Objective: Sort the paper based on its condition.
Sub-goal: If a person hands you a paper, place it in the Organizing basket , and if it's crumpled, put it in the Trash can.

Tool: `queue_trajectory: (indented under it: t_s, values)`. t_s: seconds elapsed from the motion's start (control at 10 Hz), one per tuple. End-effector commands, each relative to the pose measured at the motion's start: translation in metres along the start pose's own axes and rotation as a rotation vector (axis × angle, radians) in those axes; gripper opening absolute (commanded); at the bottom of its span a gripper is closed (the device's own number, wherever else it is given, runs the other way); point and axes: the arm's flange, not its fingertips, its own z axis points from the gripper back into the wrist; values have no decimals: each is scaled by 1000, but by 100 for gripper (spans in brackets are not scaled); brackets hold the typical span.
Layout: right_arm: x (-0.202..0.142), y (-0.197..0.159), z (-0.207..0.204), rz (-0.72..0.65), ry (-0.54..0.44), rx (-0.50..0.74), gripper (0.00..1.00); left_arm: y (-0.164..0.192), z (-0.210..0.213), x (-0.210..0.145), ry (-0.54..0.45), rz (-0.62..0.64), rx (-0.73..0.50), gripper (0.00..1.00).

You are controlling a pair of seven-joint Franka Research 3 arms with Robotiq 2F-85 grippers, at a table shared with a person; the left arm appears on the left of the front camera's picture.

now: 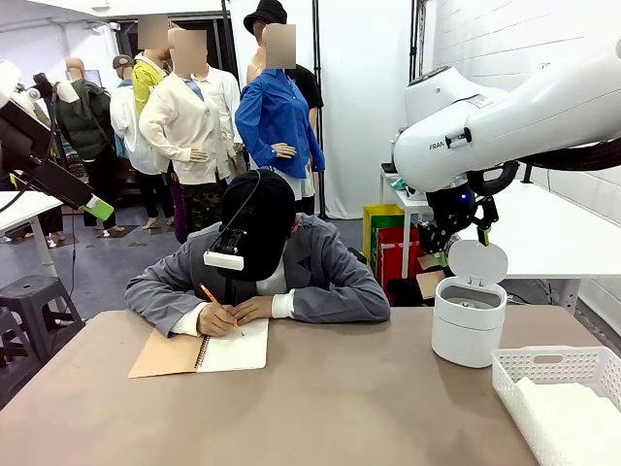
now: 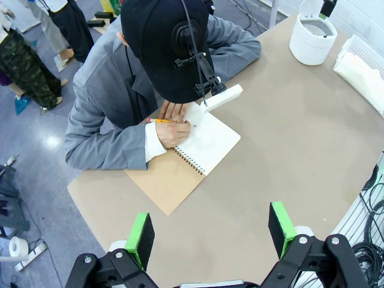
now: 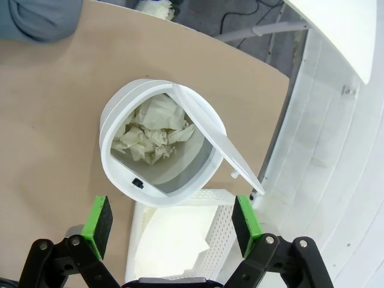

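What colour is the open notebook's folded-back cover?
Brown, like kraft card: the spiral notebook's cover, clearest in the left wrist view.

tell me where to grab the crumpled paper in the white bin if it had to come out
Probably from straight above, through the open mouth of the round white plastic bin. Pinch a raised ridge of the crumpled white paper wad near the middle; the flipped-up lid blocks one side and the walls block the rest.

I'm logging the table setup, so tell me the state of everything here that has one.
Bin: lid up, crumpled paper inside.
Basket: holds flat white sheets.
Notebook: open, person's hand writing in it with a pencil.
Left end effector: open, empty.
Right end effector: open, empty, above the bin.
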Motion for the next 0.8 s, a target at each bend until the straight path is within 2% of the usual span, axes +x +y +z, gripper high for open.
queue_trajectory:
  t_s: [0.0,0.4,0.7]
  values:
    - [0,0,0,0,0,0,100,0,0,0,0,-3,1,100]
    - [-32,23,43,139,-126,191,100,0,0,0,0,-3,1,100]
    - [-50,26,77,204,-307,349,100,0,0,0,0,-3,1,100]
